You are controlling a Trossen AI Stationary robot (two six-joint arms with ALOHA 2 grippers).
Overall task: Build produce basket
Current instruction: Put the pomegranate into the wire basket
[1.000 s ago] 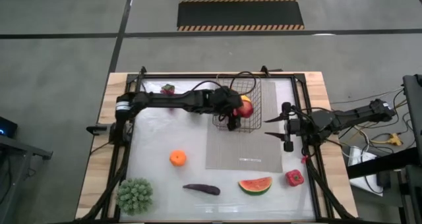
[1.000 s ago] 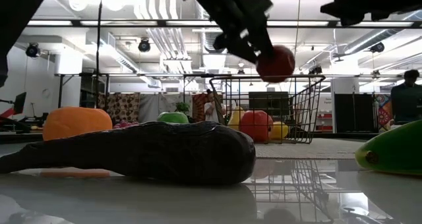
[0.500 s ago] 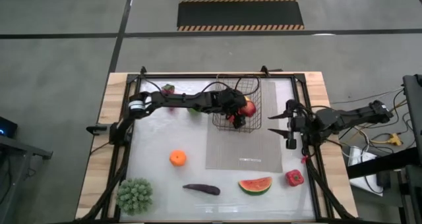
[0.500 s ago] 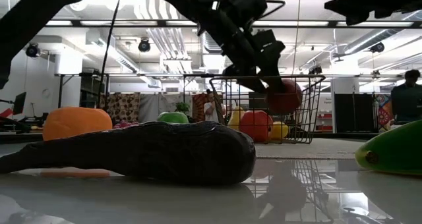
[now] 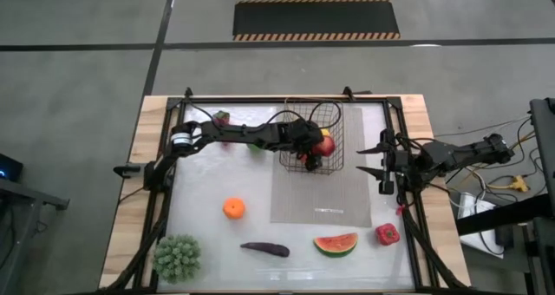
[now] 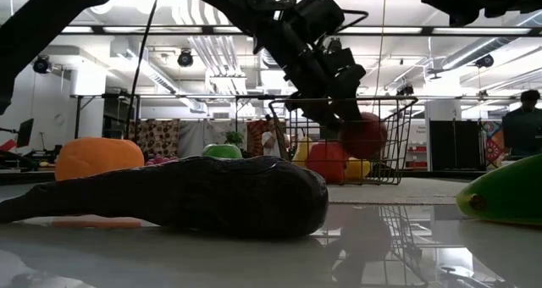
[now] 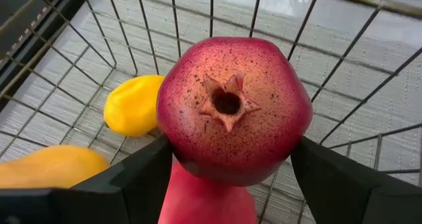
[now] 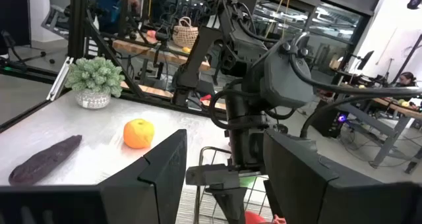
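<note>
The black wire basket [image 5: 313, 113] stands at the far middle of the table, on the far end of the grey mat [image 5: 321, 195]. My left gripper [image 5: 314, 151] reaches down into it and is shut on a dark red fruit with a star-shaped calyx [image 7: 227, 109]. Below it in the basket lie a red fruit [image 7: 204, 201] and two yellow ones [image 7: 132, 105]. An orange [image 5: 233, 208], an eggplant [image 5: 264, 249], a watermelon slice [image 5: 336, 243] and a red pepper [image 5: 387, 234] lie on the table. My right gripper [image 5: 382, 162] is open and empty by the right edge. My left gripper pinches the red fruit by two opposite sides [image 7: 173, 145] between its two fingers [image 7: 132, 184], the calyx end facing the wrist camera. The fingers slant down into the basket from the table's left. The fruit [image 6: 364, 135] hangs below the rim, above the basket floor; whether it touches the fruit beneath I cannot tell.
A green spiky potted plant [image 5: 178, 258] stands at the near left corner. A green apple [image 5: 254, 146] and a small dark red fruit [image 5: 221, 117] lie at the far left, by my left arm. A black frame runs around the table [image 5: 260, 99].
My left gripper has gone down with the red fruit, from above the basket's rim to inside the basket, staying shut on it. My right gripper has hardly moved.
</note>
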